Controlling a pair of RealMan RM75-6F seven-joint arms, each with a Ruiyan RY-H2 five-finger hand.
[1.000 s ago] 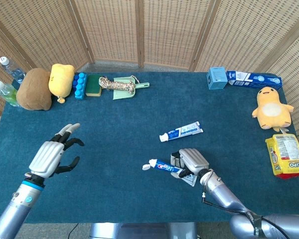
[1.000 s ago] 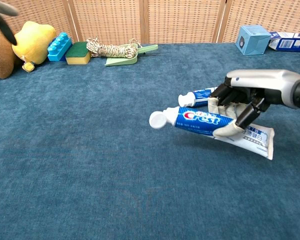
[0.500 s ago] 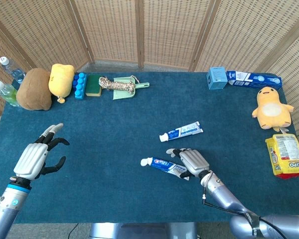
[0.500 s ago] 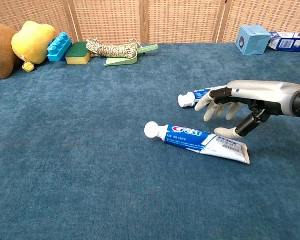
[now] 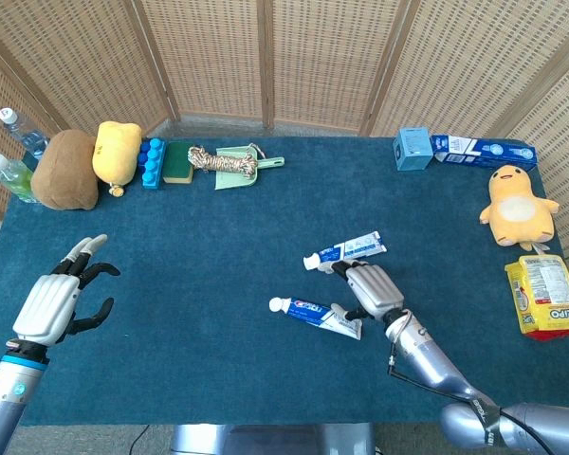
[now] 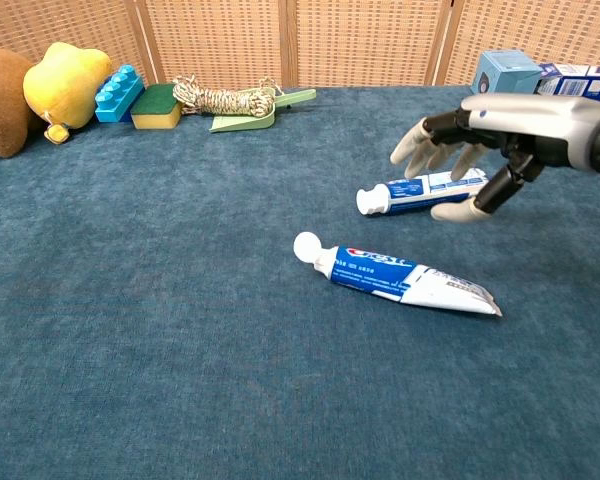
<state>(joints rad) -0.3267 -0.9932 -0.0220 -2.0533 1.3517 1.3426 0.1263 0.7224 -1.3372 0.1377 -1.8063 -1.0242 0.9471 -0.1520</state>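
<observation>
Head view: I look steeply down on the whole table [image 5: 218, 246], screen [image 5: 266, 57] at 12 o'clock. Chest view: I look low and near across the cloth toward 12. Both share the two tubes [image 5: 315, 316] [image 6: 400, 280] and the far-left toys [image 5: 117, 154] [image 6: 65, 85].

At ten o'clock sat a brown plush [image 5: 64, 171], a yellow plush [image 5: 117, 152], blue blocks [image 5: 151, 162] and a rope coil [image 5: 214, 160]. At two o'clock stood a blue box [image 5: 412, 149]; a duck toy [image 5: 516, 204] lay at three.
</observation>
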